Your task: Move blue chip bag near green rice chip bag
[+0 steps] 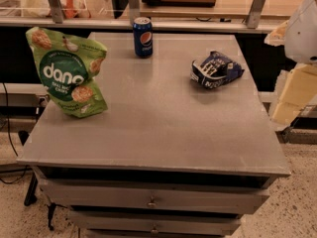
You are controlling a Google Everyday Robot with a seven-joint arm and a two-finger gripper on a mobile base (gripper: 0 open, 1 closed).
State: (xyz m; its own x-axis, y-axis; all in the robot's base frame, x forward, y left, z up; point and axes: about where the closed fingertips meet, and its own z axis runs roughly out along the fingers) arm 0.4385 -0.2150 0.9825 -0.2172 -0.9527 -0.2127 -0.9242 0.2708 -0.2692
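The jaws were fully open; they hung right of the desk (148, 133), the blue chip bag (216, 70) lying apart to their left.

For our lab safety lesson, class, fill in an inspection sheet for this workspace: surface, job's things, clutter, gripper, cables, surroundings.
Surface: grey tabletop over drawers.
Job's things: green rice chip bag stands left; blue chip bag lies right, apart.
Clutter: blue soda can upright at the back.
Gripper: pale gripper, open, at right edge.
Cables: black cable left of table.
Surroundings: counter behind; speckled floor.
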